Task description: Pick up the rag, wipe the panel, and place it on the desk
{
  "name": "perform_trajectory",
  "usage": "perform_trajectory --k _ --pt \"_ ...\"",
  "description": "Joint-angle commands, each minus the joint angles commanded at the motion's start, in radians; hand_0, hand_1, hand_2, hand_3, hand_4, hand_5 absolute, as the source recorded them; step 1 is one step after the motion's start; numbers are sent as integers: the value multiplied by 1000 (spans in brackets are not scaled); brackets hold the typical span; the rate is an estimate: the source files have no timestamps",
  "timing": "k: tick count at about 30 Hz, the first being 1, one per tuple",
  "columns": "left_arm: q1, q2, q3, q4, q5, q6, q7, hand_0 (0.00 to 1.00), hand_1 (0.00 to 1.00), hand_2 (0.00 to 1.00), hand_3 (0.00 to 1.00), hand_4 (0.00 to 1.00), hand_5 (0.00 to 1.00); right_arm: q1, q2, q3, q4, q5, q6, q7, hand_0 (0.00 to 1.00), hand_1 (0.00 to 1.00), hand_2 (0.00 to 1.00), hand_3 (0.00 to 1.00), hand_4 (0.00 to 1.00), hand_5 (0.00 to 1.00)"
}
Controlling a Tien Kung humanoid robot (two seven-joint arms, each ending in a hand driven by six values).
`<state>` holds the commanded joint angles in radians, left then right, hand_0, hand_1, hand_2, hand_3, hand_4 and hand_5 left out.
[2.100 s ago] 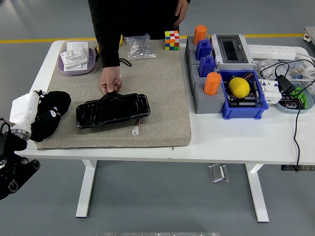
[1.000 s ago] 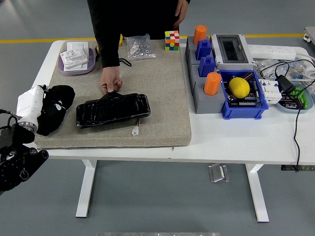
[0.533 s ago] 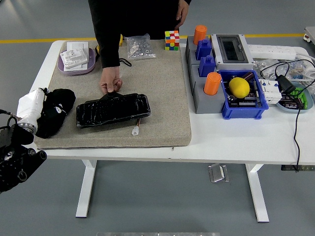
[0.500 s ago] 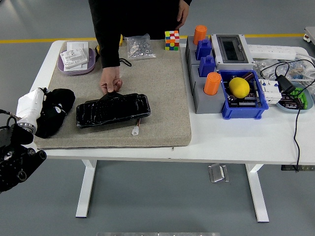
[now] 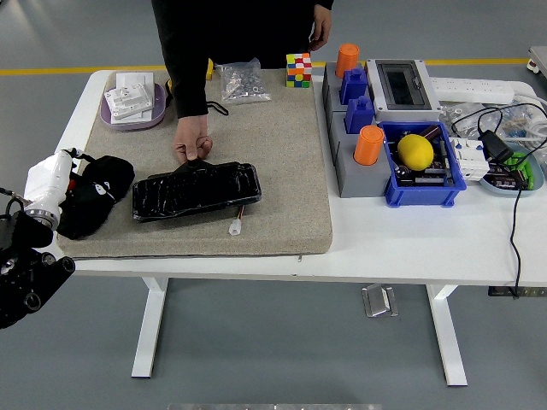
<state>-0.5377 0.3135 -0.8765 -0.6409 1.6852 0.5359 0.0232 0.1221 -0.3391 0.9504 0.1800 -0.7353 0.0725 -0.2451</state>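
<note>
Plainly, the left hand (image 5: 96, 198) lies alongside the black rag (image 5: 109, 183), and hand and cloth read as 1 dark lump at the left edge of the mat (image 5: 282, 162). Its fingers cannot be picked out from the cloth, so whether they are clamped on it or not cannot be told. The white forearm cuff (image 5: 47, 184) comes in from the left behind the lump, which puts the fingertip end toward the panel (image 5: 196, 190).

That panel lies flat on the mat just ahead of the fingers, with a small gap between it and the rag, so no wiping contact shows now. A person's hand (image 5: 191, 141) pinches the panel's far edge, probably to keep it from sliding while the rag pushed across it. The white connector (image 5: 235, 227) on its wire lies just beyond the panel's near corner, on the side away from the fingers.

Judging by this layout, the hand probably draws back next, though whether the rag is being released cannot be told. The right hand is not visible.
</note>
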Motion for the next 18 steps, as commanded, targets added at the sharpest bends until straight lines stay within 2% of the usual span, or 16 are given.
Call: perform_trajectory --k 1,11,18 --pt "0 1 -2 -2 -1 -3 0 510 717 819 754 944 566 0 0 1 0 0 0 0 718 648 682 589 971 576" --pt "6 25 -8 -31 -16 -31 -7 519 723 823 757 922 529 3 -3 16 0 -10 -1 -3 720 648 683 588 971 575" --pt "31 56 -29 -102 -9 -51 3 519 723 824 761 924 548 1 -5 32 0 -21 -2 -8 720 648 682 588 970 574"
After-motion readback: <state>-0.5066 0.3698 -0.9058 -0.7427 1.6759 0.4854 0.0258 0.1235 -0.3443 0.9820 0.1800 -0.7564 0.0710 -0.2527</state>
